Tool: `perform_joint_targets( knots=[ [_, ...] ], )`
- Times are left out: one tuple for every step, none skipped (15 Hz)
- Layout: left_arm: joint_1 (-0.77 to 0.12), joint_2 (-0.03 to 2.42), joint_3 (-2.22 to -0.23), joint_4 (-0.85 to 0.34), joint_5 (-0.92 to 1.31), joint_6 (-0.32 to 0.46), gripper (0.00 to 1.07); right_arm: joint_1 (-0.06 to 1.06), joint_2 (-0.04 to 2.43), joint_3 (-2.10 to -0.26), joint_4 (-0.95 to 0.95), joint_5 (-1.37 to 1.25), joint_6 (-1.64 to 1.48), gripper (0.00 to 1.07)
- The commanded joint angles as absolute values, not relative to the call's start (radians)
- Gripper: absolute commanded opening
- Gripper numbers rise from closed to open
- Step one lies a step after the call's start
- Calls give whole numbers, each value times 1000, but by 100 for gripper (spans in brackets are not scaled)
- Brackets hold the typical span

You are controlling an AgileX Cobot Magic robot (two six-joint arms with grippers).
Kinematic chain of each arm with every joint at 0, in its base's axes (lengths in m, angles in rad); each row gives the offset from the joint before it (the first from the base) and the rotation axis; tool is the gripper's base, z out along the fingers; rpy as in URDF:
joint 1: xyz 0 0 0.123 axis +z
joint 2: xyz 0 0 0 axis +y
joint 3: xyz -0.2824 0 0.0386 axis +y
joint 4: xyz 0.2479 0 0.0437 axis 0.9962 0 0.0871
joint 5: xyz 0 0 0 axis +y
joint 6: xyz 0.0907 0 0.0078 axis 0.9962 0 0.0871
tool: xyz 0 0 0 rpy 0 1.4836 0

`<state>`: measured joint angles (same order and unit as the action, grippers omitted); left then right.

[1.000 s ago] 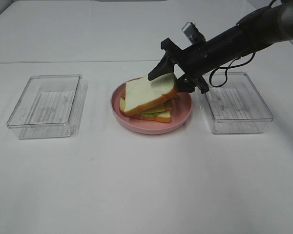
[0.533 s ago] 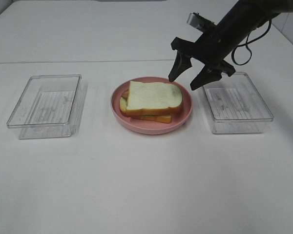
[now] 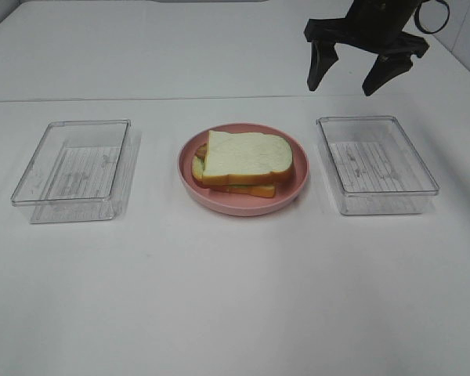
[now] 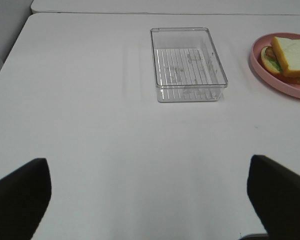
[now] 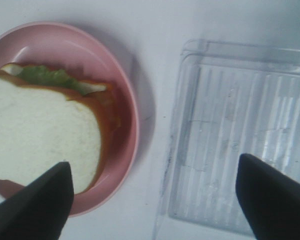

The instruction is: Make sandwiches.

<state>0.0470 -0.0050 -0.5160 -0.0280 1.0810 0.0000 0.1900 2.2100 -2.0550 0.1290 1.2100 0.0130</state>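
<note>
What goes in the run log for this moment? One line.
sandwich: stacked on plate | right gripper: open, empty, raised | left gripper: open, empty | trays: empty

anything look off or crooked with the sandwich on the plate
Slightly. The top bread slice sits skewed on the sandwich, so the lower slice and a lettuce edge poke out beyond it. It all stays on the pink plate. Nothing spilled; both clear trays sit square.

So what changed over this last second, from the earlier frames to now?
The right gripper let go of the top bread slice, which dropped flat onto the sandwich, then rose and drew back, jaws open. The pink plate and both clear trays stayed put.
</note>
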Motion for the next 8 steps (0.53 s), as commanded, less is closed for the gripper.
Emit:
perform_joint_targets(
  knots=[
    [50, -22, -516, -37, 1070, -8, 100, 148, 2197, -2064, 94, 1334, 30, 87],
    [50, -22, -516, -37, 1070, -8, 100, 119, 2195, -2064, 89, 1334, 30, 87],
    [50, -22, -516, -37, 1070, -8, 100, 92, 2191, -2064, 75, 1334, 30, 87],
    [50, -22, -516, -37, 1070, -8, 100, 72, 2170, -2050, 61, 1334, 30, 86],
    [50, -22, -516, -37, 1070, -8, 100, 69, 2135, -2013, 50, 1334, 30, 86],
    [50, -22, -516, -37, 1070, -8, 100, 69, 2113, -1984, 45, 1334, 32, 86],
    [50, -22, -516, -37, 1070, -8, 100, 71, 2038, -1882, 45, 1334, 35, 86],
    [50, -22, -516, -37, 1070, -8, 100, 71, 1903, -1693, 47, 1332, 39, 86]
  ],
)
